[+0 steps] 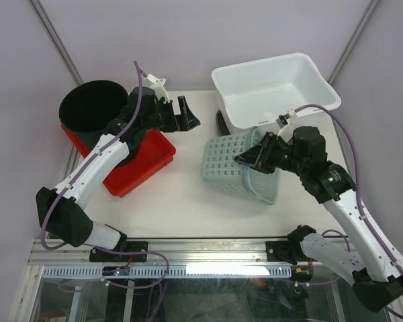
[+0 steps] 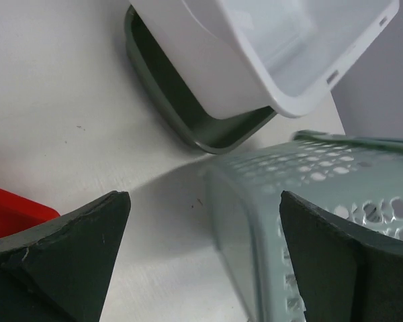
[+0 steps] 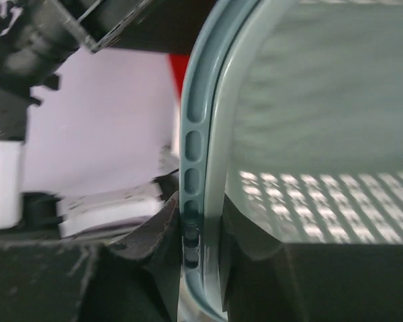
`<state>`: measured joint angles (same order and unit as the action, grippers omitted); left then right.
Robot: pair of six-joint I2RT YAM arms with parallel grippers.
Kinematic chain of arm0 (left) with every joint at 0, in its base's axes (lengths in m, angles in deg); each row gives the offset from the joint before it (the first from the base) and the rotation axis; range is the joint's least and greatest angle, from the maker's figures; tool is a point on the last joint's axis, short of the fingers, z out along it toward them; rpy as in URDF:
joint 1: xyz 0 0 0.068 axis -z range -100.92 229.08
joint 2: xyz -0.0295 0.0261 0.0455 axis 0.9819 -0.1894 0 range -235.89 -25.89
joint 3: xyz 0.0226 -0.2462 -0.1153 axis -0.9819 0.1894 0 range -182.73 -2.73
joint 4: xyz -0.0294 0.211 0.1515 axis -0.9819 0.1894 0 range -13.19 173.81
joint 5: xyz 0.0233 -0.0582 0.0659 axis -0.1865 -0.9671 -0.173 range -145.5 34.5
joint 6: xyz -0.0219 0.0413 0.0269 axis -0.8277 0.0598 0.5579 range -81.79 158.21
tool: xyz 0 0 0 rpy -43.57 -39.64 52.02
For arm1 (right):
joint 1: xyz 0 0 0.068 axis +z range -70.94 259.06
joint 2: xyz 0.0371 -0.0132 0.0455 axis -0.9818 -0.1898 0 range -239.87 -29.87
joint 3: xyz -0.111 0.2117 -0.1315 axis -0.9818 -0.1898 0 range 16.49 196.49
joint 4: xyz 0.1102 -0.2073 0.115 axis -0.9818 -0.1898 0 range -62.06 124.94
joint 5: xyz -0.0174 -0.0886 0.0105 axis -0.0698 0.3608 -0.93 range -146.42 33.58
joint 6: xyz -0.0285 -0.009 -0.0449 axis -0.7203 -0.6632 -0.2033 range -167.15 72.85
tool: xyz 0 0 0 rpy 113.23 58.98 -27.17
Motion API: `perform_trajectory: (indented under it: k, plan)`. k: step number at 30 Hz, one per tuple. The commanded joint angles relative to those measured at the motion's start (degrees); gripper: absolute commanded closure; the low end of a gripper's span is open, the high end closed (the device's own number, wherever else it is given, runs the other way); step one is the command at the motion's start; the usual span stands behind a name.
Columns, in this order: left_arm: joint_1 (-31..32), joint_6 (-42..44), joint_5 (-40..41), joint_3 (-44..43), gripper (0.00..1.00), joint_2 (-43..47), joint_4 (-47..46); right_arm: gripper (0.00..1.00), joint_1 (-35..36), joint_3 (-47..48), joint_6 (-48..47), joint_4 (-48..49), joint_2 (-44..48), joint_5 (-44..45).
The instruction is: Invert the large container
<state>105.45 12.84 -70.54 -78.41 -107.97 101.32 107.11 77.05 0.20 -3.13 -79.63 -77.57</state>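
**Basket tipped on its side, R gripper pinching the rim**

The basket (image 1: 234, 161), grey-green w/ perforated walls, sits mid-table, right of centre. It is tipped over on its side: a holed wall faces up, the base points left, and the mouth faces right twd the right arm. Can't tell if its low side rests on the table (image 1: 181, 201) or is just clear of it.

The right gripper (image 1: 245, 159) reaches in from the right. In the right wrist view its two dark fingers are pressed close together w/ the basket's slotted rim (image 3: 201, 134) clamped between them, one finger outside and one inside.

Just far of the basket is a white tub (image 1: 275, 87), open side up, at the far right corner. It sits on a dark green tray (image 1: 221, 122), whose edge shows under the tub's left side. In the left wrist view the tub overhangs that tray, and the basket is near both.

The left gripper (image 1: 176, 111) is at far centre, left of the tub and well apart from the basket. Its fingers are spread wide w/ nothing between them, only table and basket beyond.

A red tray (image 1: 144, 161) lies on the left, under the left arm. A black bucket (image 1: 91, 107) stands at its far left end.
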Motion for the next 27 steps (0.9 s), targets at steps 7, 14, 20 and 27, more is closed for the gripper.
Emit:
perform_trajectory:
  k: [7, 14, 20, 27]
  plan:
    - [-0.4, 0.9, 0.8, -11.3, 0.01, 4.7, 3.2, 1.00, 4.8, -3.8, 22.3, 34.7, -1.3, -10.1]
    - [-0.5, 1.6, 0.9, -11.1, 0.01, 6.3, 4.0, 1.00, 6.4, -17.8, 35.7, 56.9, 0.0, -7.6]
    - [-0.5, 2.1, 1.8, -10.4, 0.01, 6.8, 4.5, 1.00, 9.3, -24.1, 41.1, 68.5, -1.1, -3.6]
    - [-0.5, -0.3, 0.3, -10.8, 0.01, 6.0, 4.1, 1.00, 11.3, -27.2, 50.1, 93.6, -12.9, -3.8]
